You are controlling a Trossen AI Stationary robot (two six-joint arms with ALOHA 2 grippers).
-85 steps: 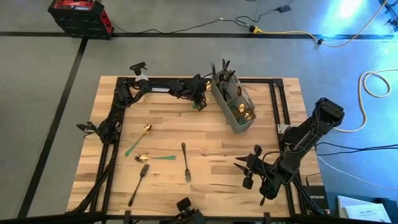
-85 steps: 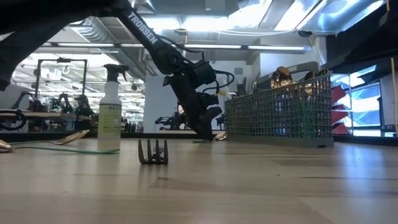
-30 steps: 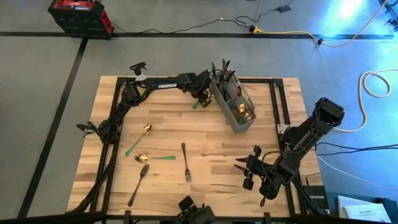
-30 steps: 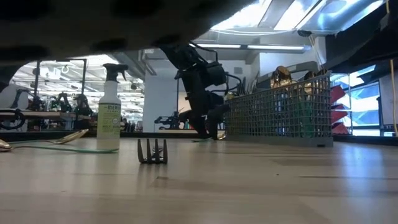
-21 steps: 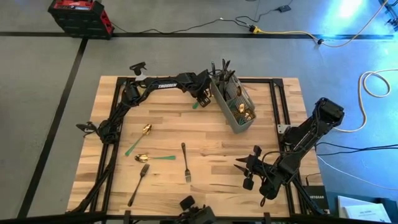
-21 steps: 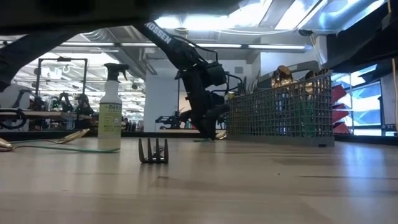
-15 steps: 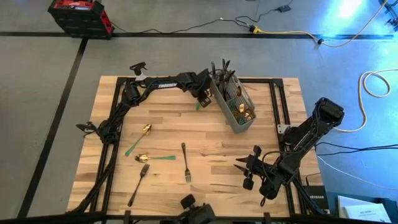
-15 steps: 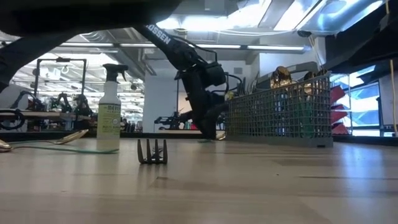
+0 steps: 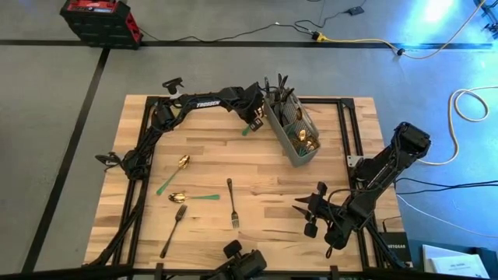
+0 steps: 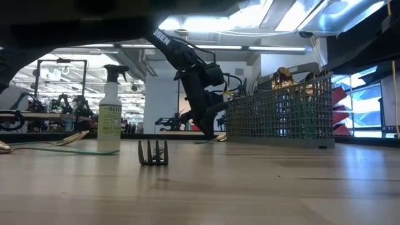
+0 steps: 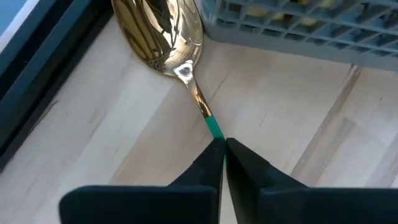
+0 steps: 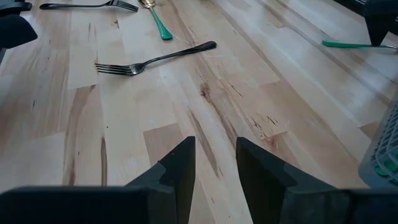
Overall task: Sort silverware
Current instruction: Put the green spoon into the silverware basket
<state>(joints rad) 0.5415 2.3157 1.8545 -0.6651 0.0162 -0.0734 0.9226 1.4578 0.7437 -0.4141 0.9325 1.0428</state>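
where the left claw (image 11: pixel 224 146) meets the wooden worktop (image 9: pixel 257 167), its two dark fingers (image 11: pixel 249 168) are clenched on the green handle of a gold-bowled spoon (image 11: pixel 166 37), pinching it just behind the point where green turns to gold. the spoon's shiny bowl lies a little ahead of the claw's tips, on the wood and right beside the foot of the grey mesh caddy (image 11: pixel 298 25). from above, this claw (image 9: pixel 253 117) sits at the caddy's (image 9: pixel 294 132) outer long wall, with the green handle (image 9: pixel 247 130) poking out beneath it. the caddy already holds gold and dark pieces standing up in it. at worktop height the left arm slants down to the claw (image 10: pixel 209 128) beside the mesh wall (image 10: pixel 281 112).

well away from that claw, toward the near-left part of the worktop, lie the loose pieces: a green-handled gold spoon (image 9: pixel 173 175), a second green-handled gold spoon (image 9: pixel 193 197) just nearer the front, a dark fork (image 9: pixel 232 202) beside them, and another dark fork (image 9: pixel 173 230) closer to the front edge.

the right claw (image 9: pixel 315 214) waits near the front-right of the worktop, its fingers (image 12: pixel 180 165) parted with a narrow gap and grasping nothing; ahead of it lie the dark fork (image 12: pixel 152 60) and a green handle (image 12: pixel 160 26).

left of the left claw, on the worktop near its far edge, a spray bottle (image 10: pixel 110 109) stands against the bright room.
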